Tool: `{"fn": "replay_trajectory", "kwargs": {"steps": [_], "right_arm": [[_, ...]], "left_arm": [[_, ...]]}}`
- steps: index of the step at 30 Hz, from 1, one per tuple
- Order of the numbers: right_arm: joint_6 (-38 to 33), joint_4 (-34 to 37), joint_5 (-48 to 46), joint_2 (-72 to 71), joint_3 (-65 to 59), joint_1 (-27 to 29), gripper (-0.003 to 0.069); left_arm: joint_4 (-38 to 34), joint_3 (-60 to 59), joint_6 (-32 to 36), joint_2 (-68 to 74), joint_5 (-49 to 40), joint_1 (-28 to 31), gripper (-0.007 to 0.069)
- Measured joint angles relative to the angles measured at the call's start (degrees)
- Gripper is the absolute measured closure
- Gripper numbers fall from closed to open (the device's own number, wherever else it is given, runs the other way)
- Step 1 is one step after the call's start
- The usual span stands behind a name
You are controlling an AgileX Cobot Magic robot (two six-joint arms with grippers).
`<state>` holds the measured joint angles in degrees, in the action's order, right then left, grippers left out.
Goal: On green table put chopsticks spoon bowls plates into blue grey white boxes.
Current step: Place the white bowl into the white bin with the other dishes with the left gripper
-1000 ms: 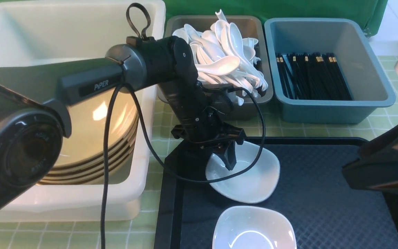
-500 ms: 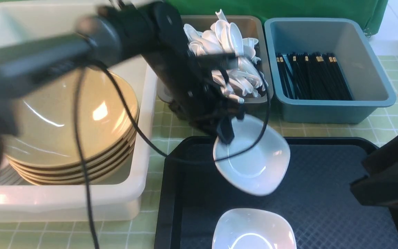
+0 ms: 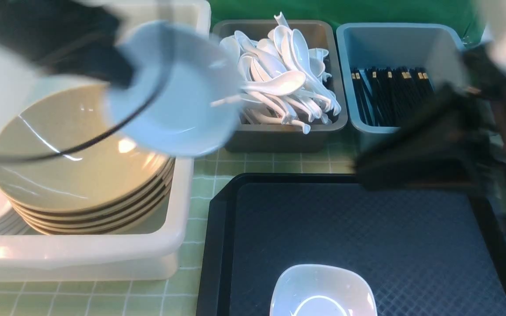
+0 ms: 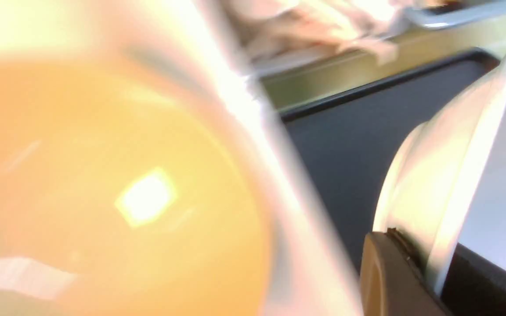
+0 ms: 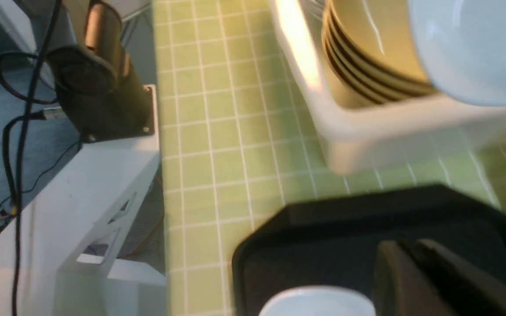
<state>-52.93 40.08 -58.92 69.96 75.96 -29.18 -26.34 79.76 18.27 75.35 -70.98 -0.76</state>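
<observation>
My left gripper (image 3: 123, 74) is shut on the rim of a white bowl (image 3: 176, 87). It holds the bowl tilted in the air over the right side of the white box (image 3: 178, 206), above a stack of tan plates (image 3: 73, 153). In the left wrist view the bowl's rim (image 4: 455, 166) is clamped between the fingers (image 4: 389, 281). A second white bowl (image 3: 322, 292) sits at the front of the black tray (image 3: 367, 228). My right gripper (image 3: 367, 173) is shut and empty, blurred, above the tray's back right part; the right wrist view (image 5: 400, 248) shows it too.
A grey box (image 3: 279, 140) heaped with white spoons (image 3: 283, 74) stands behind the tray. A blue box (image 3: 450, 44) with black chopsticks (image 3: 393, 94) stands to its right. The green checked table (image 5: 218, 131) ends at the front, beside the left arm's base (image 5: 99, 87).
My left gripper lifted the white bowl off the tray and swung it left, over the plates in the white box. My right arm moved up and left over the tray's back.
</observation>
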Motion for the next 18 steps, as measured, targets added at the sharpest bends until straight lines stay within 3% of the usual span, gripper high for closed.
{"fn": "replay_trajectory", "kwargs": {"steps": [6,9,12,14,18], "right_arm": [[-1.03,-1.2,2.27,12.15,11.36,-10.34,0.0636],[0.76,-3.57,3.69,17.91,16.7,-14.68,0.0636],[1.81,-4.2,4.54,21.55,19.73,-16.63,0.0636],[2.26,-4.2,5.59,24.67,21.71,-17.68,0.0636],[3.22,-4.14,7.59,26.87,22.35,-17.81,0.0636]], "left_arm": [[-1.47,-12.1,-0.32,-6.74,4.4,25.77,0.0609],[-3.08,-14.42,-0.08,-6.5,7.13,35.37,0.0609],[-2.35,-14.58,-0.15,-6.25,10.44,39.99,0.0609],[1.99,-14.58,-2.13,-5.46,13.55,41.98,0.0609],[11.07,-14.58,-5.39,-1.54,13.87,39.71,0.0609]]}}
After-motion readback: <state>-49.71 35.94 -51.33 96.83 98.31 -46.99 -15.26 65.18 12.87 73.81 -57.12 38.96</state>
